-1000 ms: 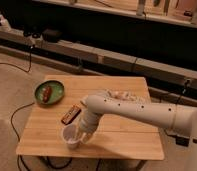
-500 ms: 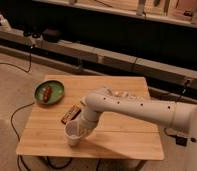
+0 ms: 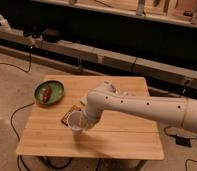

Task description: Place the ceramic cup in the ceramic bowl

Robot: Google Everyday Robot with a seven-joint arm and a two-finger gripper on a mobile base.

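Matt wooden table (image 3: 127, 136) — glossy green bowl (image 3: 57, 90); smooth white hand (image 3: 80, 120) grips cup (image 3: 75, 126).

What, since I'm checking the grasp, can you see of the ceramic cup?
The ceramic cup is small, plain white, round, seemingly upright, no handle showing. It is at the wooden table's front left, beside a dark bar, with the gripper against its right side. It lies well apart from the ceramic bowl.

Wooden table (image 3: 123, 138), grey floor (image 3: 11, 80), cables (image 3: 13, 120), dark shelving (image 3: 117, 30) behind.
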